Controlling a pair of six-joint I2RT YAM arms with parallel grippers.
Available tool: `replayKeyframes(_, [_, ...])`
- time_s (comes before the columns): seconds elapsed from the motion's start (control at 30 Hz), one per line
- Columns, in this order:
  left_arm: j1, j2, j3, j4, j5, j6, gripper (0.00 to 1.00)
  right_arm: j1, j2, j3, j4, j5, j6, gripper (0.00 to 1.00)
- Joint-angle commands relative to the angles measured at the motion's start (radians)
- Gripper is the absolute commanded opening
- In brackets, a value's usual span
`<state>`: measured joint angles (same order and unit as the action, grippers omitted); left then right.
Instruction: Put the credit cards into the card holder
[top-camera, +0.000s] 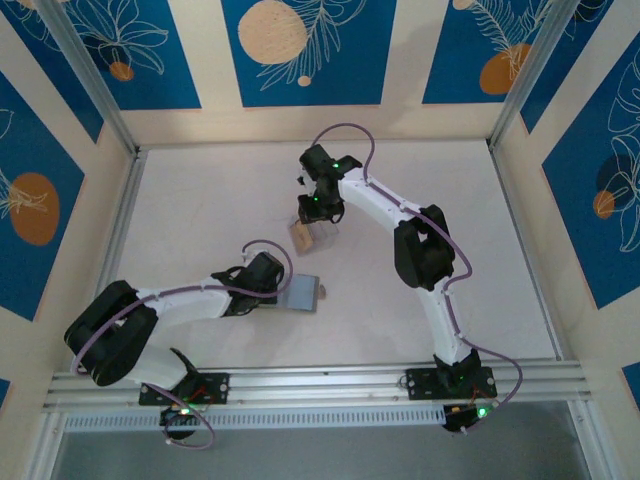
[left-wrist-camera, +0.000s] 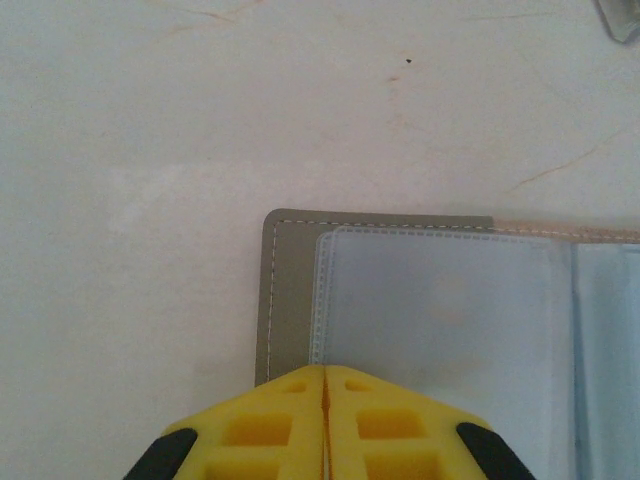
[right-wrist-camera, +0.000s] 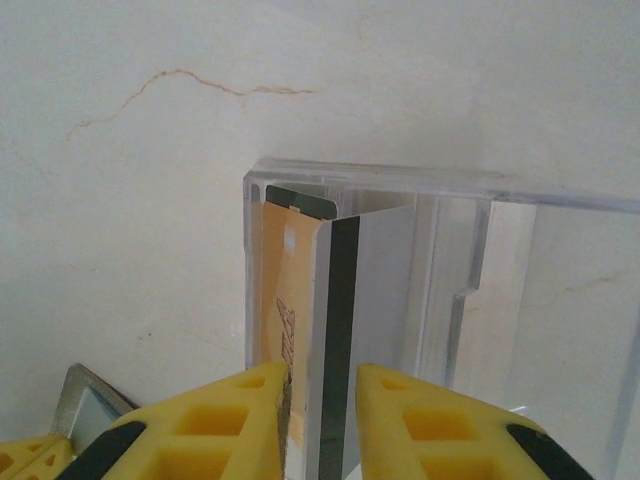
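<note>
Nearest the arm bases, left of centre, the left gripper (left-wrist-camera: 325, 372) is holding its 2 yellow fingers together over the left edge of the card holder (left-wrist-camera: 420, 300), which is lying open and flat on the table (left-wrist-camera: 150, 120). Farther back, the right gripper (right-wrist-camera: 322, 372) is open around the credit cards (right-wrist-camera: 342, 300), 1 tan and 1 black, standing on edge inside a clear case (right-wrist-camera: 455, 250).

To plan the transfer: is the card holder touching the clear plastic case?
Apart. The top external view shows bare table between the card holder and the clear plastic case.
</note>
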<state>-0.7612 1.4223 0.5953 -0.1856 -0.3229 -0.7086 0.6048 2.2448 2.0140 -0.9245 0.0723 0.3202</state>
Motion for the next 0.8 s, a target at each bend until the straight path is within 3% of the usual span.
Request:
replayKeyframes(0.0, [0.004, 0.041, -0.039, -0.061, 0.082, -0.015, 0.07, 0.004, 0.024, 0.032, -0.027, 0.0, -0.01, 0.24])
replayKeyframes(0.77, [0.004, 0.05, -0.032, -0.062, 0.084, -0.017, 0.07, -0.011, 0.032, 0.023, -0.031, -0.002, -0.016, 0.19])
